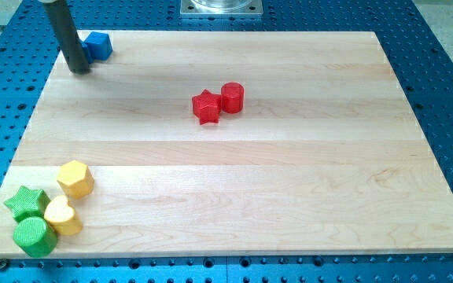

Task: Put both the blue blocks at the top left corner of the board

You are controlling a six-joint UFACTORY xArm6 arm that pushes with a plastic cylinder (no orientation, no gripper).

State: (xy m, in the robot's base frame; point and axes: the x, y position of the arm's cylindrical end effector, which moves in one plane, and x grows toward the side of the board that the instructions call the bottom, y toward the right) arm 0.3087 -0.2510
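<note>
At the top left corner of the pale wooden board (pixel 234 165), the straight dark rod stands nearly upright, my tip (pixel 79 69) touching the board just left of one blue block (pixel 97 45). It has no jaws and holds nothing. A second blue block shows partly behind the rod.

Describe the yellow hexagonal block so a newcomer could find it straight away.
Start at the wooden board's bottom left corner in the view, where four blocks cluster. The yellow hexagonal block sits at the top of that cluster, nearest the board's middle. Unlike the rounder yellow block below it, it has flat six-sided faces, and it stands slightly apart from the green star.
</note>
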